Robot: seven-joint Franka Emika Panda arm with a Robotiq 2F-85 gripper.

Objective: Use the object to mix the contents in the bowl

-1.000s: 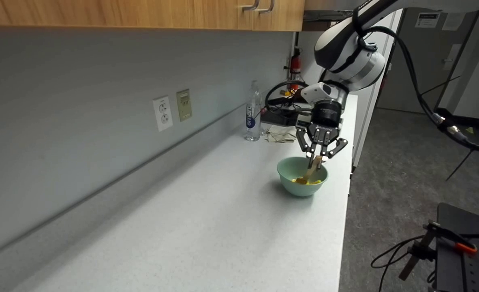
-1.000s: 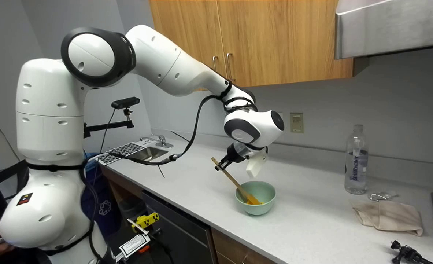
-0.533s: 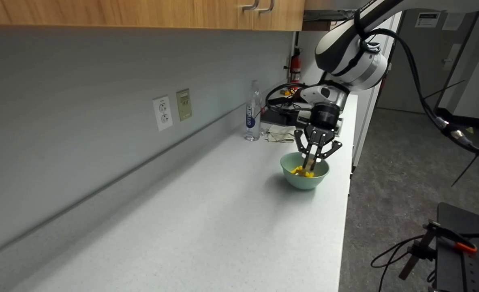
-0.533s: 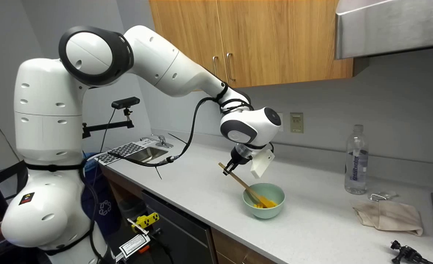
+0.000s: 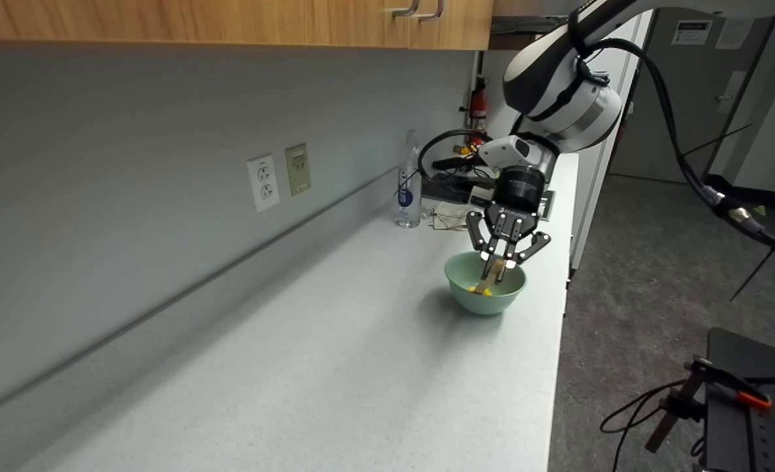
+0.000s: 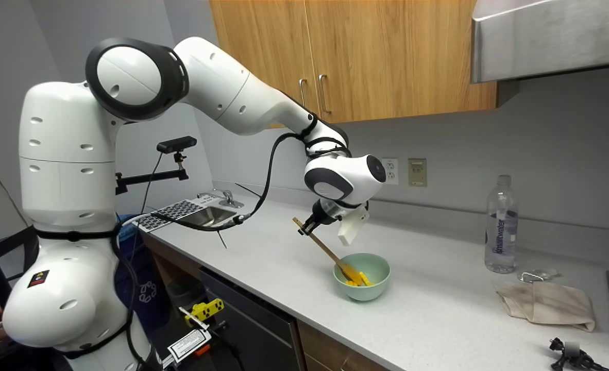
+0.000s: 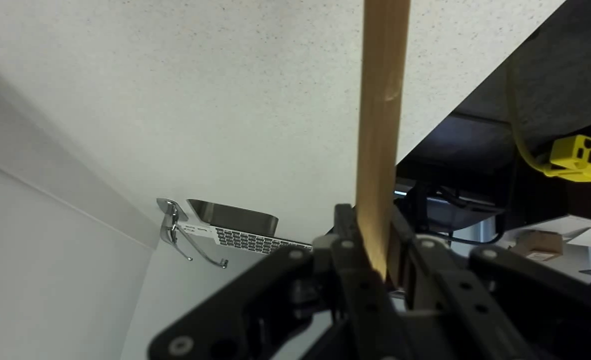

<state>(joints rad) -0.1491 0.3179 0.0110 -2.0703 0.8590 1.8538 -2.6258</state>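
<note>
The object is a wooden utensil (image 6: 326, 250) with a flat yellowish blade, slanting down into the pale mint-green bowl (image 6: 362, 293). My gripper (image 6: 304, 231) is shut on its handle near the upper end, above and outside the rim. In the wrist view the handle (image 7: 381, 100) runs up from between the fingertips of the gripper (image 7: 372, 215). The contents, yellow pieces (image 6: 365, 279), lie low in the bowl against the blade. In an exterior view the fingers of the gripper (image 5: 492, 275) partly cover the utensil and the bowl's (image 5: 479, 305) inside.
A clear water bottle (image 6: 500, 237) stands by the wall, with a folded beige cloth (image 6: 546, 304) in front of it. The sink (image 6: 209, 216) lies at the counter's far end. Wooden cabinets (image 6: 387, 56) hang above. The counter's front edge (image 5: 560, 367) runs close to the bowl.
Half a second ago the gripper, utensil and bowl had shifted sideways; now they have come back the opposite way. The blade has moved within the bowl and the yellow pieces lie differently. The grip is unchanged.
</note>
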